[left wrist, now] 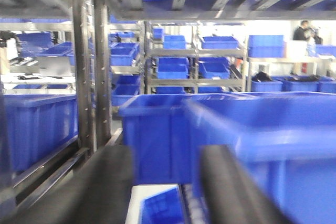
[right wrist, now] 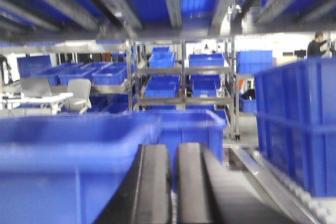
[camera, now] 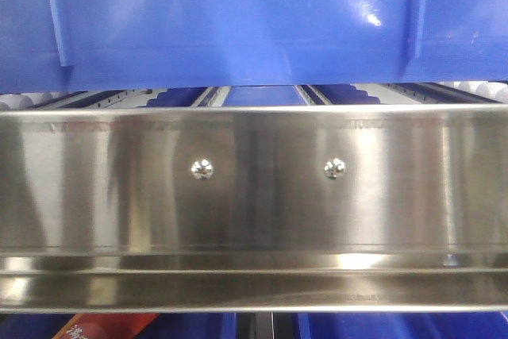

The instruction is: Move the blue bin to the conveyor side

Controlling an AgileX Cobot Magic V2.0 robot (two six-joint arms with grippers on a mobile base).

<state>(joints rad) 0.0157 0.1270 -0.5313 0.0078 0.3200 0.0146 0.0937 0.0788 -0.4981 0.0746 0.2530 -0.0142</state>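
Our left gripper (left wrist: pixel 165 153) sits at the bottom of the left wrist view, its 2 dark fingers (left wrist: pixel 100 187) spread well apart with nothing between them; the blue bin (left wrist: pixel 273 145) fills the lower right of that frame, its blurred thick rim just beside the finger on the right, though we cannot tell whether they touch; a second tote (left wrist: pixel 157 140) shows through the gap farther back, and a steel upright (left wrist: pixel 84 66) stands at the left.

Our right gripper (right wrist: pixel 173 153) sits at bottom centre of the right wrist view, fingers drawn almost together with only a thin slit between them and nothing held; the blue bin spreads across the lower left, near the fingers; stacked totes (right wrist: pixel 296 124) rise at the right edge over white rollers (right wrist: pixel 315 203).

In the front view the blue bin's ribbed wall spans the top; below it runs a stainless-steel rail (camera: pixel 254 212) carrying 2 screws (camera: pixel 202 168).
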